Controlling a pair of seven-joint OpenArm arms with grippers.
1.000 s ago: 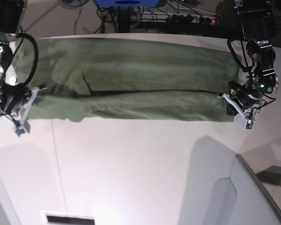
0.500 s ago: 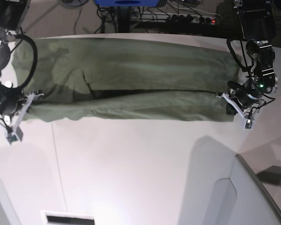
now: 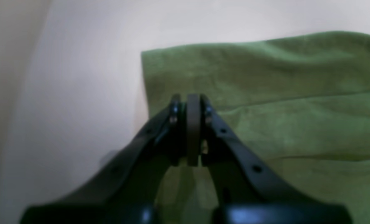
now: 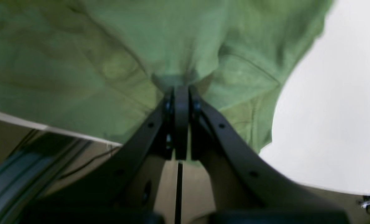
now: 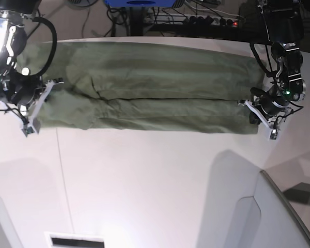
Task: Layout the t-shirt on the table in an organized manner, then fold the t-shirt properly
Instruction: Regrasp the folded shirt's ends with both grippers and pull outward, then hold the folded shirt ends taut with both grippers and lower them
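The olive-green t-shirt (image 5: 155, 88) lies as a long band folded lengthwise across the far part of the white table (image 5: 155, 181). My right gripper (image 5: 41, 98) is at the shirt's left end. In the right wrist view this gripper (image 4: 181, 90) is shut, and the t-shirt (image 4: 116, 46) bunches into its tips. My left gripper (image 5: 252, 112) sits at the shirt's right end. Seen from the left wrist, that gripper (image 3: 192, 98) is shut near a corner of the t-shirt (image 3: 281, 93), where a fold edge runs into its tips.
Cables and a power strip (image 5: 206, 20) lie beyond the table's far edge. A pale curved panel (image 5: 268, 212) rises at the lower right, and a slotted vent (image 5: 75, 240) sits at the bottom. The table's edge (image 4: 48, 127) passes close under the right gripper.
My right gripper swung out to the lower left, then back up and right with the shirt's left end. The dark gap under the near flap has closed. The left gripper stayed put.
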